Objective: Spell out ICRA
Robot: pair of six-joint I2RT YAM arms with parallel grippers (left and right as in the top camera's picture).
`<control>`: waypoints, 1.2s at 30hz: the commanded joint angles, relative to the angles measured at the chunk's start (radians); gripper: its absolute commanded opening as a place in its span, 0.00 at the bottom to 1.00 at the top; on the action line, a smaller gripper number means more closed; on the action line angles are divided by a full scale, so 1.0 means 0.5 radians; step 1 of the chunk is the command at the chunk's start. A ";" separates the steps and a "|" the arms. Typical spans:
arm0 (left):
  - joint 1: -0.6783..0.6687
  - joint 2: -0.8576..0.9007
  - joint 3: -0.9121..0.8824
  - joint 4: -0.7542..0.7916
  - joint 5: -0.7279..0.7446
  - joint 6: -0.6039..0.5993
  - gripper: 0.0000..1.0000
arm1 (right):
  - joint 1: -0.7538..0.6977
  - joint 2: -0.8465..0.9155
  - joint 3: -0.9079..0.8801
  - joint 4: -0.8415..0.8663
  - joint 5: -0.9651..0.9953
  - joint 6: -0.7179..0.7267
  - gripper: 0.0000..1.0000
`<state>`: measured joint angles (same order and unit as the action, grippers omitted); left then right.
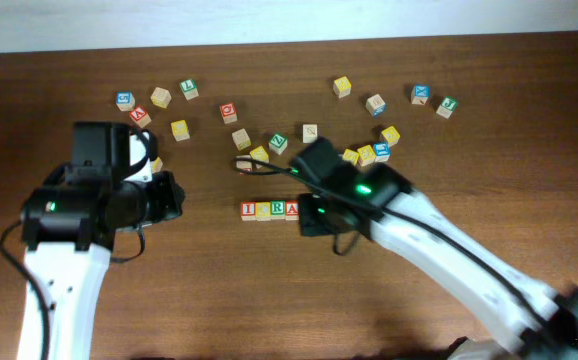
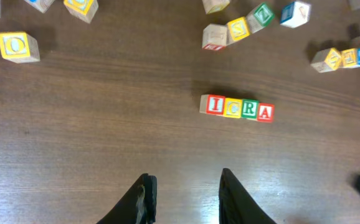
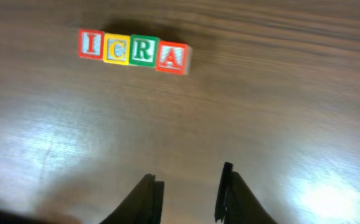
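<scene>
ICRA row [image 1: 270, 210] is sitting cube-to-cube in a straight readable line, spelling likely done, so left gripper [image 2: 186, 199] at its 9 o'clock and right gripper [image 3: 189, 196] at its 3 o'clock are hanging partly spread, pinching nothing.

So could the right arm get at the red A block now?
Probably yes. The right gripper holds nothing and faces the A block across bare table; the block's outer side is free, with only the R block touching it.
</scene>
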<state>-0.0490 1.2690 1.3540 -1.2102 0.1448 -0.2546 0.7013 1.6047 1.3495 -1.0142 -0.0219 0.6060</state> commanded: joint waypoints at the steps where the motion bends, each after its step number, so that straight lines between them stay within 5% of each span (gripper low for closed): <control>1: 0.013 0.112 0.008 0.003 -0.101 -0.085 0.23 | 0.011 0.340 -0.018 0.120 -0.071 0.105 0.12; 8: 0.013 0.220 0.008 0.011 -0.166 -0.089 0.23 | 0.012 0.758 -0.021 0.269 -0.242 0.115 0.12; 10: 0.013 0.220 0.008 0.011 -0.166 -0.089 0.23 | 0.012 0.820 -0.021 0.297 -0.244 0.115 0.04; 36: 0.012 0.220 0.008 0.010 -0.165 -0.088 0.25 | 0.011 0.858 -0.021 0.542 -0.143 0.115 0.04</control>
<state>-0.0490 1.3750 1.3540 -1.2072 0.0704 -0.2882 0.7013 2.0171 1.3422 -0.7502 -0.1135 0.6582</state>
